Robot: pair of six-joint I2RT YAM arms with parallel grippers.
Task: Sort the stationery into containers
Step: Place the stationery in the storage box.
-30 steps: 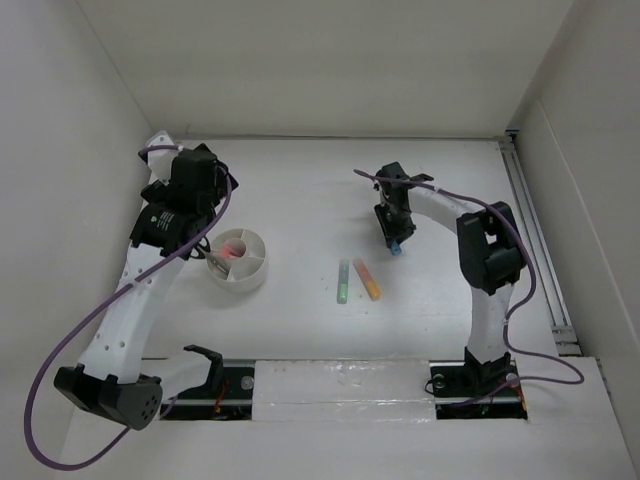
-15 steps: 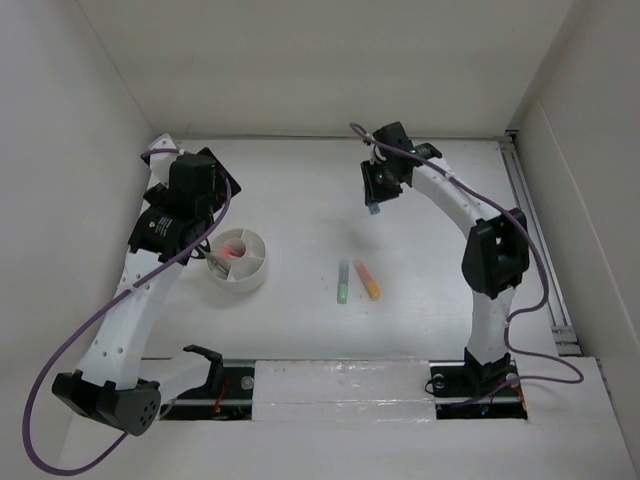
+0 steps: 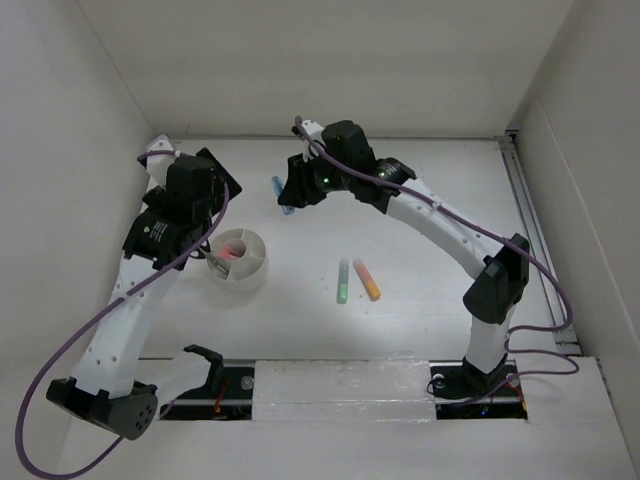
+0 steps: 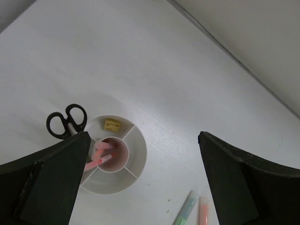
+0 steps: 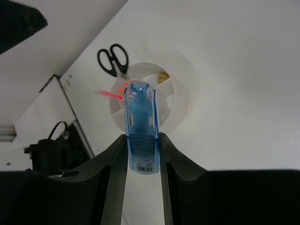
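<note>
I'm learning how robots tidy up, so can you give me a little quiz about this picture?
1. True or false: the right gripper is shut on the blue marker.
2. How many markers lie loose on the table, outside the tub?
3. Which thing sits in a wedge of the tub? A the tan eraser; B a coin; C the blue marker.

Key:
1. True.
2. Two: the green marker and the orange marker.
3. A.
</note>
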